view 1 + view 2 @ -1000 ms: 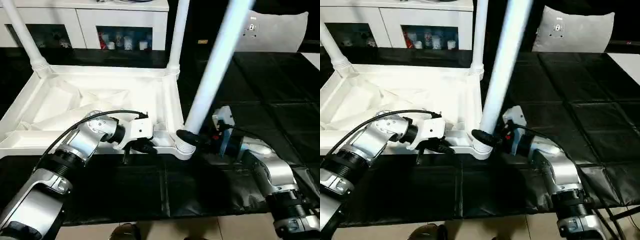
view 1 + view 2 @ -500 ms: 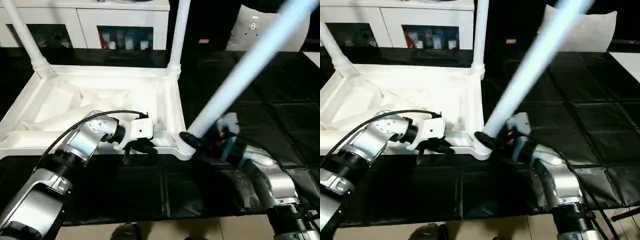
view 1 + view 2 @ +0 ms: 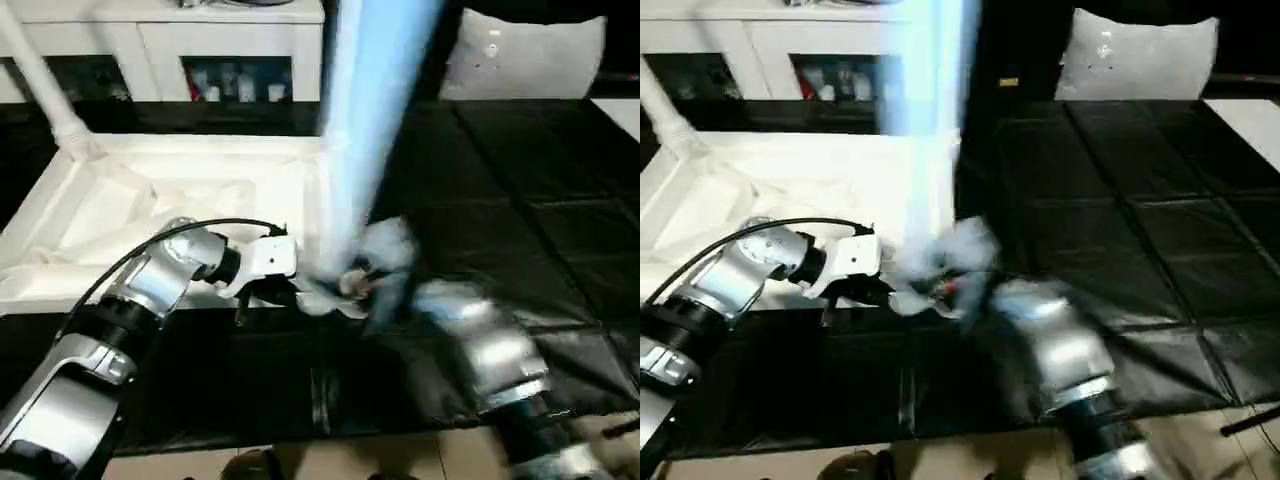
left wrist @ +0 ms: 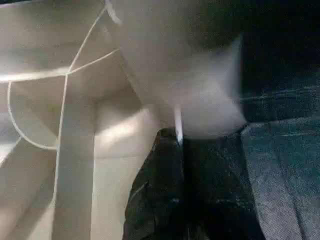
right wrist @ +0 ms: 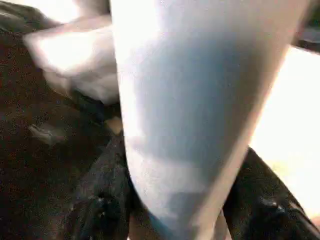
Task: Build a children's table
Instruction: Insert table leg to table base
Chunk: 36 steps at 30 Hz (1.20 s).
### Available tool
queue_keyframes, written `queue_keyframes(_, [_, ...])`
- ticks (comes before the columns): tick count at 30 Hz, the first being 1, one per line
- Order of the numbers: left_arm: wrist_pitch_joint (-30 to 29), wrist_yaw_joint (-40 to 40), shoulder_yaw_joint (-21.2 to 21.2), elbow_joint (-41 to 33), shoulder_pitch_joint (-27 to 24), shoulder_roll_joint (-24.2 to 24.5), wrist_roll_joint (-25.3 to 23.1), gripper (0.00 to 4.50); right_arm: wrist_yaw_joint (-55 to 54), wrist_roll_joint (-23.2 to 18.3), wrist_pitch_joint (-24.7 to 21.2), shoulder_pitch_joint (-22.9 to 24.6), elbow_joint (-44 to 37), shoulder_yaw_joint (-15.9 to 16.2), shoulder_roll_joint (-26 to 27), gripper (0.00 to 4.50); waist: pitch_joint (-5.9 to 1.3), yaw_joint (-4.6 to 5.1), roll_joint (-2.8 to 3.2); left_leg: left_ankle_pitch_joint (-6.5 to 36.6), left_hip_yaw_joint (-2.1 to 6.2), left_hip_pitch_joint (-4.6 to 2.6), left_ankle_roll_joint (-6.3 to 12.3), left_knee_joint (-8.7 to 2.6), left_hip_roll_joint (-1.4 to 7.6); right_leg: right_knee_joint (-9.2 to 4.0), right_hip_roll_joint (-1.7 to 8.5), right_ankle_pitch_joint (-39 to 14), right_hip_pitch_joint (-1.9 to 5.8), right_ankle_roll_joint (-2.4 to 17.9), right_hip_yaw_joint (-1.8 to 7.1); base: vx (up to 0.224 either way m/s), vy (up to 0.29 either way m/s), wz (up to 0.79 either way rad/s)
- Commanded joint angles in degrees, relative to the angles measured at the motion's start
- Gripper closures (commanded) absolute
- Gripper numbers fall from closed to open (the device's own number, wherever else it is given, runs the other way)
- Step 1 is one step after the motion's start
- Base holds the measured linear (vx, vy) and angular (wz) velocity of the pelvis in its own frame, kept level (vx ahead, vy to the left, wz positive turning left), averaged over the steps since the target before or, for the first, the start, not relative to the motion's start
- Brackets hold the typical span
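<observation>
Table top (image 3: 150, 190) lay upside down with both far legs (image 3: 40, 85) fitted; right jaws gripped another leg (image 3: 365, 120) near the front corner socket, unseated; left jaws pinched the rim.

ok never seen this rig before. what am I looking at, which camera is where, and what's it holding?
It is a humanoid robot with two silver arms, each ending in a two-fingered black hand, putting legs on a white plastic children's table. The two wide pictures come from a stereo camera on its head, looking down over its forearms. The two close-ups come from cameras on its wrists, looking along each hand's fingers.

The table top lies upside down on a black mat, ribbed underside up, with two legs already standing at the far corners. A white cabinet stands behind it.

The right hand grips a long white leg near its base, at the table top's near corner; that arm is blurred with motion. The left hand is shut on the table top's near edge, apparently steadying it.
</observation>
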<state>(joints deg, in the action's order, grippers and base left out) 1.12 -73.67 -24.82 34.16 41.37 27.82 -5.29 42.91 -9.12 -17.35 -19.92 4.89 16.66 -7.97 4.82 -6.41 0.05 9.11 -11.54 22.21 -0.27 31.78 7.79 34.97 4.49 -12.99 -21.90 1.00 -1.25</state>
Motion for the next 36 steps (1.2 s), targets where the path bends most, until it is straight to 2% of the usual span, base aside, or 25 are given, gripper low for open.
queue_keyframes(1, [1.2,1.0,0.4,-1.2,2.2,-1.0,-0.5,4.5,0.1,1.2,-3.6,2.4,3.5,3.8,0.0,2.57,-3.3,0.22,0.8,18.3,2.88,-2.16,-2.73,-4.56,5.91,-4.25,4.94,-6.5,0.4,10.1,2.67,0.0,0.0,0.0])
queue_keyframes(3, [1.1,1.0,0.4,-1.5,2.0,-0.9,-0.5,4.5,-2.8,-0.9,-4.2,2.3,2.8,2.1,3.2,2.57,-3.17,0.31,0.89,18.6,2.93,-1.91,-2.86,-4.7,5.83,-4.12,4.91,-5.9,0.57,10.3,2.58,0.0,0.0,0.0])
queue_keyframes(6, [1.0,1.0,0.4,-1.7,1.7,-0.9,-0.4,4.5,-5.5,-2.9,-5.7,1.6,1.3,0.3,6.2,2.57,-3.04,0.51,0.92,21.1,3.02,-2.06,-3.42,-4.84,5.81,-4.48,5.15,-9.6,0.43,10.1,2.73,0.0,0.0,0.0])
queue_keyframes(7, [0.9,0.9,0.4,-1.9,1.5,-0.9,-0.4,4.5,-7.3,-4.2,-7.0,0.4,-0.1,-0.6,8.2,2.57,-2.86,0.72,0.96,22.9,3.1,-2.18,-4.07,-4.98,5.81,-4.8,5.26,-13.5,0.13,9.7,2.92,0.0,0.0,0.0])
queue_keyframes(9, [0.8,0.9,0.5,-2.1,1.4,-0.9,-0.4,4.5,-8.3,-4.6,-7.9,-0.6,-1.0,-1.2,9.6,2.57,-2.84,0.79,1.07,24.0,3.26,-2.34,-4.95,-5.12,5.91,-4.94,5.31,-16.4,-0.11,9.0,2.95,0.0,0.0,0.0])
queue_keyframes(10, [0.4,0.9,0.7,-2.5,0.9,-0.6,-0.4,4.5,3.5,-10.9,-4.4,0.5,2.0,-12.9,-4.4,2.57,-2.94,0.64,1.15,25.0,3.22,-2.68,-5.07,-4.99,6.01,-5.05,5.39,-16.7,0.07,8.6,2.89,0.0,0.0,0.0])
queue_keyframes(11, [0.4,0.9,0.7,-2.5,0.9,-0.6,-0.3,4.5,4.5,-11.4,-4.1,0.6,2.3,-13.9,-5.6,2.57,-3.08,0.21,1.21,25.0,2.96,-3.28,-4.73,-4.57,6.26,-5.06,5.38,-15.2,0.36,8.8,2.83,0.0,0.0,0.0])
queue_keyframes(12, [0.3,1.0,0.8,-2.7,0.7,-0.4,-0.3,4.5,8.5,-13.4,-2.5,1.0,3.7,-17.8,-10.5,2.57,-2.91,-0.71,1.03,22.5,2.14,-3.8,-4.02,-4.21,6.35,-5.06,4.94,-10.0,-0.15,9.3,3.16,0.0,0.0,0.0])
queue_keyframes(13, [-0.1,1.2,1.0,-2.9,0.4,-0.2,-0.2,4.5,9.7,-14.4,-1.4,0.3,4.4,-20.4,-12.9,2.57,-3.38,-0.93,0.37,16.0,2.19,-2.3,-2.39,-3.86,5.96,-3.9,5.03,-3.1,1.43,10.9,2.73,0.0,0.0,0.0])
queue_keyframes(14, [-0.2,1.5,1.2,-3.1,0.2,-0.1,-0.2,4.5,9.2,-14.7,-1.7,-0.4,4.1,-21.0,-12.8,2.57,-3.89,-1.38,0.45,9.1,2.04,-1.66,0.04,-3.18,5.54,-2.94,4.89,4.8,1.63,11.8,2.32,0.0,0.0,0.0])
queue_keyframes(16, [-0.4,1.7,1.3,-3.2,0.1,-0.1,-0.2,4.5,9.0,-15.0,-2.0,-0.8,3.7,-21.4,-12.8,2.57,-4.07,-1.11,0.29,4.8,1.97,-1.08,2.59,-2.5,5.2,-2.13,4.59,11.4,1.69,12.5,1.98,0.0,0.0,0.0])
queue_keyframes(17, [-0.7,2.1,1.5,-3.4,-0.2,0.0,-0.1,4.5,9.0,-15.5,-3.2,-1.5,2.8,-21.9,-13.1,2.57,-4.46,-0.47,-0.07,2.1,2.0,-0.57,4.91,-2.02,5.05,-1.56,4.67,15.6,2.09,13.3,1.66,0.0,0.0,0.0])
queue_keyframes(19, [-1.3,2.6,1.9,-3.7,-0.6,0.0,0.0,4.5,9.2,-15.6,-4.9,-2.3,1.3,-22.3,-13.5,2.57,-4.81,-0.07,0.19,0.5,1.76,-0.36,7.69,-1.2,5.09,-1.3,4.61,18.3,1.9,14.9,1.53,0.0,0.0,0.0])
queue_keyframes(20, [-1.3,2.6,1.9,-3.7,-0.6,0.0,0.0,4.5,9.2,-15.6,-4.9,-2.3,1.3,-22.3,-13.5,2.57,-4.84,-0.09,0.23,0.5,1.67,-0.32,8.12,-1.07,5.15,-1.28,4.58,18.3,1.74,15.0,1.53,0.0,0.0,0.0])
queue_keyframes(21, [-1.4,2.8,2.0,-3.8,-0.8,0.0,0.1,4.5,9.2,-15.3,-5.4,-2.5,0.9,-22.4,-13.7,2.57,-4.97,-0.3,0.28,0.9,1.52,-0.57,8.39,-0.92,5.45,-1.33,4.46,17.2,1.39,15.5,1.41,0.0,0.0,0.0])
queue_keyframes(22, [-1.7,3.0,2.3,-4.0,-1.1,-0.1,0.1,4.5,9.3,-16.1,-5.3,-2.8,1.2,-22.0,-14.4,2.57,-4.92,-0.31,0.27,1.1,1.52,-0.46,8.35,-0.9,5.5,-1.3,4.47,16.1,1.39,15.7,1.34,0.0,0.0,0.0])
queue_keyframes(23, [-1.9,3.2,2.5,-4.3,-1.4,-0.2,0.2,4.5,9.1,-17.1,-5.5,-3.2,1.3,-21.9,-14.6,2.57,-4.69,-0.58,0.55,3.2,1.55,-0.6,7.25,-1.06,5.81,-1.68,4.62,10.7,1.14,15.7,1.24,0.0,0.0,0.0])
queue_keyframes(25, [-2.2,3.5,2.8,-4.7,-1.7,-0.2,0.5,4.5,9.3,-18.1,-5.7,-3.5,1.6,-21.8,-14.7,2.57,-4.43,-0.52,0.66,5.4,1.65,-0.66,5.82,-1.35,5.99,-1.92,4.66,6.2,1.08,15.7,1.18,0.0,0.0,0.0])
queue_keyframes(27, [-2.9,3.6,3.1,-5.7,-2.3,-0.1,0.8,4.5,10.1,-16.2,-5.6,-3.8,2.2,-20.7,-15.1,2.57,-4.46,-0.39,0.68,7.1,1.75,-0.78,4.35,-1.55,6.04,-2.11,4.78,3.0,1.12,15.5,1.14,0.0,0.0,0.0])
queue_keyframes(31, [-3.6,2.9,3.2,-7.3,-3.0,0.0,1.5,4.5,10.8,-13.3,-6.1,-4.2,2.5,-18.1,-15.6,2.57,-4.6,-0.25,0.6,6.7,1.81,-0.72,3.28,-1.55,5.95,-1.98,4.84,3.0,1.23,15.3,1.15,0.0,0.0,0.0])
queue_keyframes(33, [-3.8,2.7,3.1,-7.7,-3.2,-0.1,1.7,4.5,11.1,-12.8,-6.1,-4.3,2.5,-17.0,-15.9,2.57,-4.77,-0.31,0.55,6.4,1.7,-0.72,3.33,-1.36,5.82,-1.93,4.89,3.2,1.23,15.3,1.17,0.0,0.0,0.0])
queue_keyframes(36, [-3.8,2.7,3.1,-7.7,-3.2,-0.1,1.7,4.5,11.1,-12.8,-6.1,-4.3,2.5,-17.0,-15.9,2.57,-5.0,-0.41,0.5,5.1,1.74,-0.63,3.95,-1.1,5.75,-1.6,4.9,5.5,1.36,15.3,1.17,0.0,0.0,0.0])
